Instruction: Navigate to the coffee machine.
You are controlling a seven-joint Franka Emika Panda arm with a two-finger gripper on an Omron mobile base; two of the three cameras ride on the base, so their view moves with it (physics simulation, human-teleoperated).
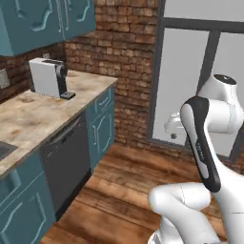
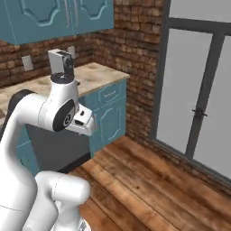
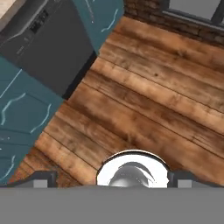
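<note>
While the base faces the kitchen corner, the left base view puts the coffee machine [image 1: 49,77] on the marble bench [image 1: 28,119], near the brick wall under the teal cabinets, ahead and to the left. A dark dishwasher [image 1: 66,162] sits below the bench edge. From the right base view, the coffee machine [image 2: 62,63] peeks above the arm's shoulder, on the same bench [image 2: 97,74]. Looking down, the hand view shows wooden floor [image 3: 148,105] and the dishwasher [image 3: 48,48] front; the end effector [image 3: 111,180] tips stand apart at the bottom corners, holding nothing. Driving well likely means turning left and closing squarely on the bench, keeping the arm tucked away from the cabinets.
</note>
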